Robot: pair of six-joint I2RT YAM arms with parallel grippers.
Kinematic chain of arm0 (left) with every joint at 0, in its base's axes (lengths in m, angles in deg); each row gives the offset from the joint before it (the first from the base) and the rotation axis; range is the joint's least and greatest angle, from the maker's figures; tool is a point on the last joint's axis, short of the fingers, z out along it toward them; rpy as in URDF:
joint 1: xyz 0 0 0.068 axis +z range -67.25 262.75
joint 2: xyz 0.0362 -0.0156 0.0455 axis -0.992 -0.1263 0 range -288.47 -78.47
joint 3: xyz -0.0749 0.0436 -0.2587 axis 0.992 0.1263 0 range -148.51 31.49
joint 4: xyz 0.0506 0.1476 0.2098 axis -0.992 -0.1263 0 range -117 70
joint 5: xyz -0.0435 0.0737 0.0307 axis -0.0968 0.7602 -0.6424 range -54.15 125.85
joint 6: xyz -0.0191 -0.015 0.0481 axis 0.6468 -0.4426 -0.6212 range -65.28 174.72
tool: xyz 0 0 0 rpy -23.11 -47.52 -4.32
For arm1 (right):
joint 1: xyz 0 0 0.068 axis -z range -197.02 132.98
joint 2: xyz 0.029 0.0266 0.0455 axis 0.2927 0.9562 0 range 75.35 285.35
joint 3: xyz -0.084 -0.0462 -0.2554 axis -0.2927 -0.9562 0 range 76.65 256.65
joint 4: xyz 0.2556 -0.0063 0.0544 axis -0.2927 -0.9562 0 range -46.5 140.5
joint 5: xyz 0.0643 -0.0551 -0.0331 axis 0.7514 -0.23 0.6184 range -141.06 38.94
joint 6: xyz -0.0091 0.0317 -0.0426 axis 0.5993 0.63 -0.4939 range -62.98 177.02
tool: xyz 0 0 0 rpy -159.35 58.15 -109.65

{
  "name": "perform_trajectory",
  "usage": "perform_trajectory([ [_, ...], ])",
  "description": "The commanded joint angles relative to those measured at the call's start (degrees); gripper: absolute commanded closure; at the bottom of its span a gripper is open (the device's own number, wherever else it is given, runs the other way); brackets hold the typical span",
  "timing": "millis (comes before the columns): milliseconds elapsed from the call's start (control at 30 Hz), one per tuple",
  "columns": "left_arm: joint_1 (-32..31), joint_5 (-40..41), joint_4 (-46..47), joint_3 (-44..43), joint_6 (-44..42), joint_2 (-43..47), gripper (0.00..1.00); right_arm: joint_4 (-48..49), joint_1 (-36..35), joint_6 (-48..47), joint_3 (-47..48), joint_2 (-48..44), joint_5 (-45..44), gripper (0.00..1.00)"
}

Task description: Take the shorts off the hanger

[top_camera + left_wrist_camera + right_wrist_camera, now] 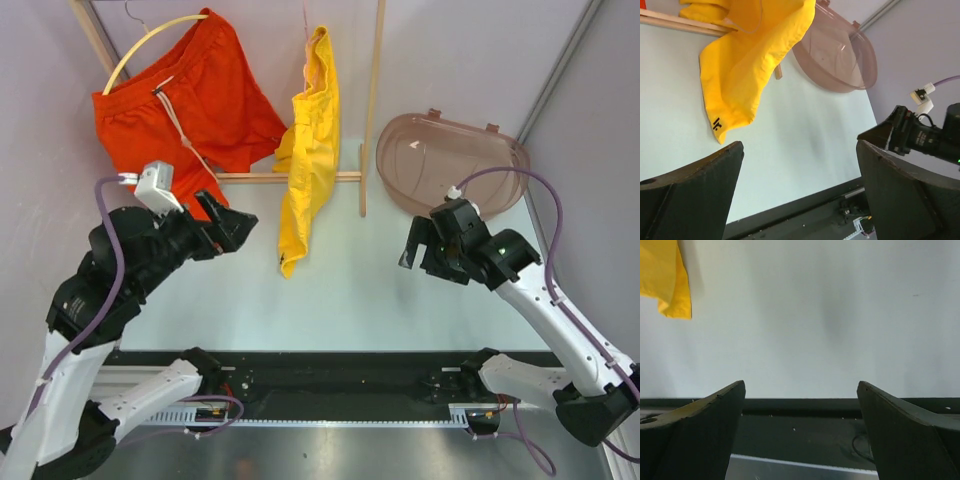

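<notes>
Left gripper (228,222), jaws apart, near limp bright yellow shorts (312,150)

The soft orange-red cloth shorts (215,95) are spread out wide at the back left. They hang on a pale curved hanger (150,45), and their pale drawstring (178,120) dangles down the front. Just to their right, the bright yellow cloth shorts (312,150) hang from their top, bunched up long and thin. They fall across a thin wooden bar (250,177), their pointed low corner has a small black mark on it, and that corner is down near the pale worktop (350,290).
</notes>
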Motion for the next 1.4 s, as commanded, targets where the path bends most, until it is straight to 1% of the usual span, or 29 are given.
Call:
perform_trajectory([
  [0,-0.15,0.18,5.97,6.72,0.03,6.37,0.0,-3.99,0.91,-8.41,5.81,1.29,9.53,0.0],
  [33,-0.15,1.23,12.45,7.89,0.21,6.64,0.0,-3.37,1.61,-9.38,6.6,2.6,9.99,0.0],
  [67,-0.15,2.89,13.82,8.08,0.9,6.21,0.0,-3.63,1.79,-10.78,8.52,3.57,12.17,0.0],
  [100,-0.06,6.39,15.05,6.95,0.22,3.94,0.0,-4.06,2.14,-11.05,9.76,4.36,13.24,0.0],
  [133,-0.06,7.47,16.28,5.29,-0.92,1.83,0.0,-4.94,2.23,-11.49,10.64,4.98,13.68,0.0],
  [167,-0.06,8.26,16.73,3.27,-4.85,-0.28,0.0,-5.3,2.14,-11.93,11.43,6.2,14.04,0.0],
  [200,-0.06,8.96,17.08,-1.89,-7.24,-5.44,0.0,-5.91,2.23,-12.11,13.1,6.65,13.69,0.0],
  [233,-0.15,9.32,17.35,-4.55,-9.87,-7.84,0.0,-6.61,2.31,-12.29,13.55,6.92,13.51,0.0],
  [267,0.02,9.76,18.39,-7.1,-15.21,-10.12,0.0,-6.97,2.4,-12.37,14.16,7.09,13.34,0.0],
  [300,0.29,10.55,19.01,-11.74,-17.52,-12.84,0.0,-7.14,2.4,-12.72,15.12,7.1,12.9,0.0],
  [333,0.9,12.03,20.06,-13.96,-19.2,-17.13,0.0,-7.93,2.49,-12.99,15.83,7.18,12.64,0.0],
  [400,4.31,10.3,24.1,-19.83,-21.93,-21.55,0.0,-9.25,2.84,-13.16,18.37,7.36,10.98,0.0],
  [467,6.78,5.04,28.05,-22.14,-21.77,-26.72,0.0,-10.83,2.93,-13.87,19.61,7.1,9.22,0.0],
  [500,9.23,2.84,32.6,-24.07,-21.07,-28.41,0.0,-11.53,3.37,-14.13,20.14,6.57,8.16,0.0],
  [533,10.47,-2.31,34.3,-25.13,-20.1,-30.43,0.0,-12.5,3.63,-14.48,20.75,6.31,7.63,0.0],
  [633,15.13,-10.5,39.84,-32.24,-14.4,-39.21,0.0,-14.43,5.3,-14.92,21.37,4.9,6.22,0.0],
  [667,16.19,-14.98,40.72,-34.44,-10.47,-44.28,0.0,-14.88,5.65,-14.92,21.55,4.55,5.87,0.0],
  [733,19.35,-20.27,45.72,-39.37,-5.01,-48.53,0.0,-15.93,6.71,-14.83,22.34,3.32,4.9,0.0],
  [767,20.41,-25.52,47.48,-40.68,1.37,-53.25,0.0,-16.28,6.97,-14.84,22.52,2.88,4.38,0.0],
  [800,22.24,-27.92,49.67,-43.13,4.66,-55.3,0.0,-16.46,7.23,-14.75,22.69,2.53,3.68,0.0],
  [833,23.05,-30.03,55.0,-44.03,11.65,-57.58,0.02,-16.9,7.76,-14.75,22.95,1.74,3.32,0.0],
  [867,24.36,-34.58,58.97,-44.56,15.46,-59.43,0.03,-16.99,8.11,-14.66,22.87,1.47,2.53,0.0],
  [900,24.81,-36.19,62.84,-44.48,19.24,-62.93,0.03,-17.16,8.29,-14.49,22.87,1.21,2.18,0.0],
  [933,25.16,-37.77,71.14,-44.3,26.15,-64.53,0.04,-17.34,8.64,-14.31,22.69,0.6,2.0,0.0],
  [1000,25.6,-39.98,76.91,-45.0,31.3,-69.0,0.04,-17.69,8.82,-14.22,22.43,0.24,2.0,0.0],
  [1033,25.69,-40.42,81.72,-45.18,34.89,-70.16,0.04,-17.95,9.17,-14.13,22.52,0.15,1.74,0.0],
  [1200,25.78,-42.96,85.54,-49.83,41.07,-77.72,0.04,-18.4,9.79,-15.27,22.87,0.42,1.12,0.0],
  [1267,25.78,-43.41,88.08,-51.41,45.89,-81.5,0.04,-18.05,10.05,-15.8,22.87,0.85,1.91,0.0],
  [1367,25.6,-44.55,89.86,-51.42,50.39,-83.88,0.08,-17.34,10.22,-17.38,22.78,1.64,2.87,0.0],
])
